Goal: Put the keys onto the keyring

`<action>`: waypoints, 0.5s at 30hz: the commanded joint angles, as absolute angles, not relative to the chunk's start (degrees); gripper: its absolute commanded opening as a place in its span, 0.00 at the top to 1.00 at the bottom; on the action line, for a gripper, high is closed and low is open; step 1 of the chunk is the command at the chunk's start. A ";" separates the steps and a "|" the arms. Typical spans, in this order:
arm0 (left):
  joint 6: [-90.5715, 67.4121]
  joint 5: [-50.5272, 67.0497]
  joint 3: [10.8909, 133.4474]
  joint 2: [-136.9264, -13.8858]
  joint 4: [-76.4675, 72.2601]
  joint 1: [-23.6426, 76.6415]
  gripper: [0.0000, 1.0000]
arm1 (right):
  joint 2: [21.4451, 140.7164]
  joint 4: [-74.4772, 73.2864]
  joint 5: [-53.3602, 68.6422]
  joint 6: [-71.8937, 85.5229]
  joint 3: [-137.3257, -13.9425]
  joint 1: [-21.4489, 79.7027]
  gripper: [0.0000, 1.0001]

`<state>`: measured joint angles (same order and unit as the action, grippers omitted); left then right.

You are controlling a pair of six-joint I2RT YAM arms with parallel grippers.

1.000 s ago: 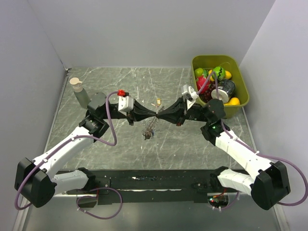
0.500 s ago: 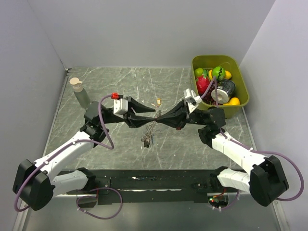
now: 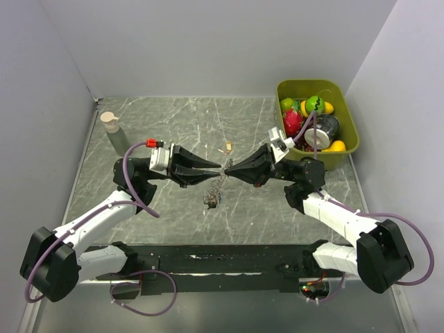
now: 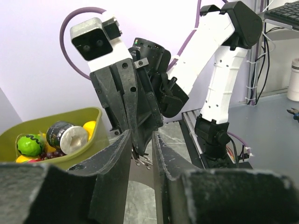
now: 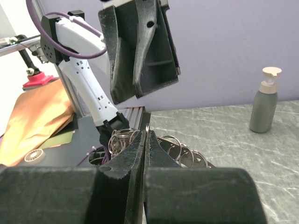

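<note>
A: Where is the wide silvery metal keyring (image 3: 215, 189) fringed with small keys?

B: Hanging under the two black grippers, which meet tip to tip over the grey marbled table (image 3: 159, 118); the right gripper (image 3: 227, 171) is clenched on its thin wire rim.

A: And the left gripper (image 3: 216, 168)?

B: Jaws parted by a narrow gap, gripping nothing I can see; a small tan-headed key (image 3: 227, 146) lies on the table just beyond them.

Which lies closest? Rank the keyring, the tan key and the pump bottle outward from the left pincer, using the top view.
1. The keyring, hanging right at the tips of the left pincer.
2. The tan key, lying a little farther back, slightly to the right.
3. The pump bottle, far off at the back left.
</note>
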<state>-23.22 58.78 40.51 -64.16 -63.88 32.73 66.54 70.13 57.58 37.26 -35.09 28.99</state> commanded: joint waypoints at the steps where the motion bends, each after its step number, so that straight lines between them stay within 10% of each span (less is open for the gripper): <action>1: -24.00 60.29 40.96 -64.86 -66.71 32.43 0.70 | 64.34 80.07 54.93 37.00 -34.72 28.56 1.00; 15: -20.65 58.10 42.19 -66.71 -61.96 32.70 0.65 | 63.72 79.80 55.20 36.91 -34.98 28.56 1.00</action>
<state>-22.39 58.19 40.51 -65.69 -62.59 32.69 65.78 70.85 56.38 37.23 -34.44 28.93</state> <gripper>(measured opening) 0.366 0.008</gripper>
